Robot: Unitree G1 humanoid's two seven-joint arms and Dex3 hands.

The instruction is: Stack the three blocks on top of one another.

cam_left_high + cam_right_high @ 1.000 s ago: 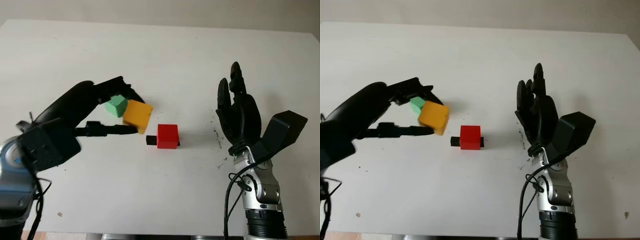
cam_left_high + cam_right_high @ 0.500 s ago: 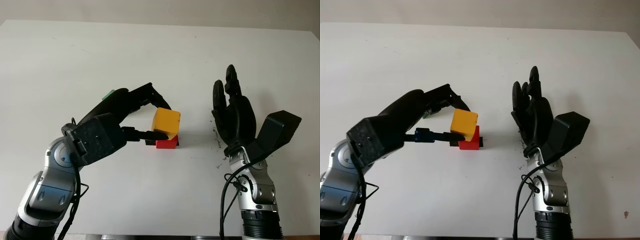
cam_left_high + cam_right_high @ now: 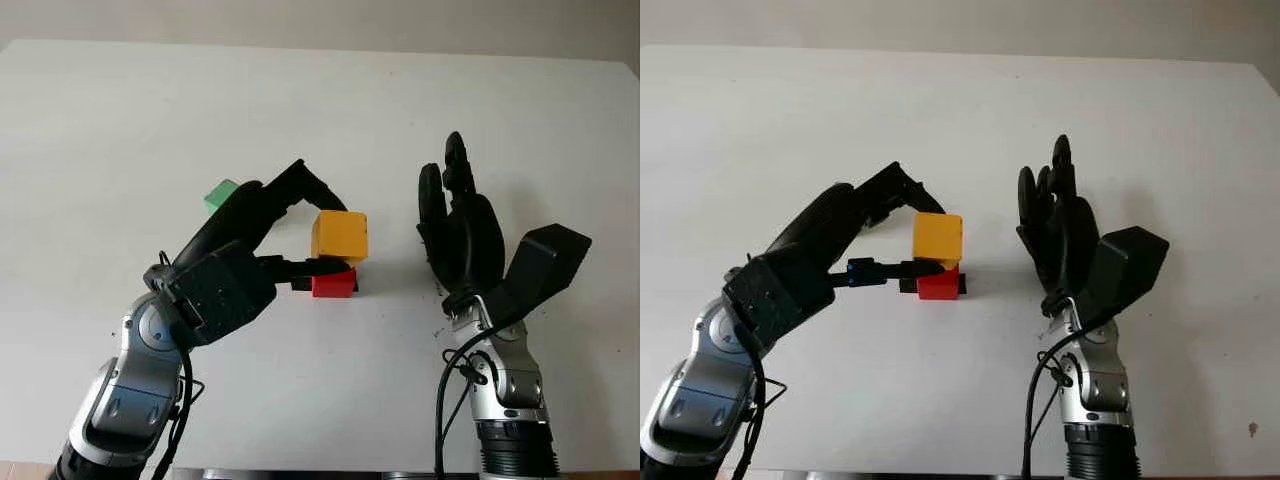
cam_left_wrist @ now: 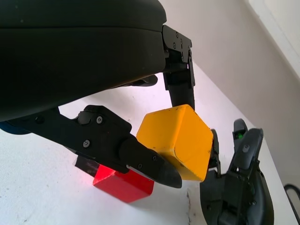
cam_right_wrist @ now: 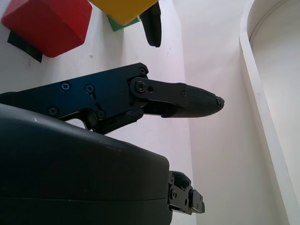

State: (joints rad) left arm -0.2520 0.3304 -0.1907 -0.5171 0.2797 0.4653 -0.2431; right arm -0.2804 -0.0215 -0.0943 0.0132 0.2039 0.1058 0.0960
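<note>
The yellow block (image 3: 339,237) sits pinched in the left hand (image 3: 262,243), one finger on its far side and another on its near side, directly above the red block (image 3: 333,285) near the middle of the white table (image 3: 120,120). In the left wrist view the yellow block looks a little tilted with a gap beneath it, so it appears not yet seated on the red one, though how close the two faces are cannot be settled. The red block rests on the table with a small black piece (image 3: 908,286) against its left side. The green block (image 3: 221,195) lies on the table to the left and farther back, partly hidden behind the left arm, well apart from the other two. The right hand (image 3: 459,232) is open and holds nothing, held level above the table just right of the red block. By my reading the first stacking step is nearly done: the yellow block has yet to be lowered and released, and then the green block remains to be fetched and set on top.
</note>
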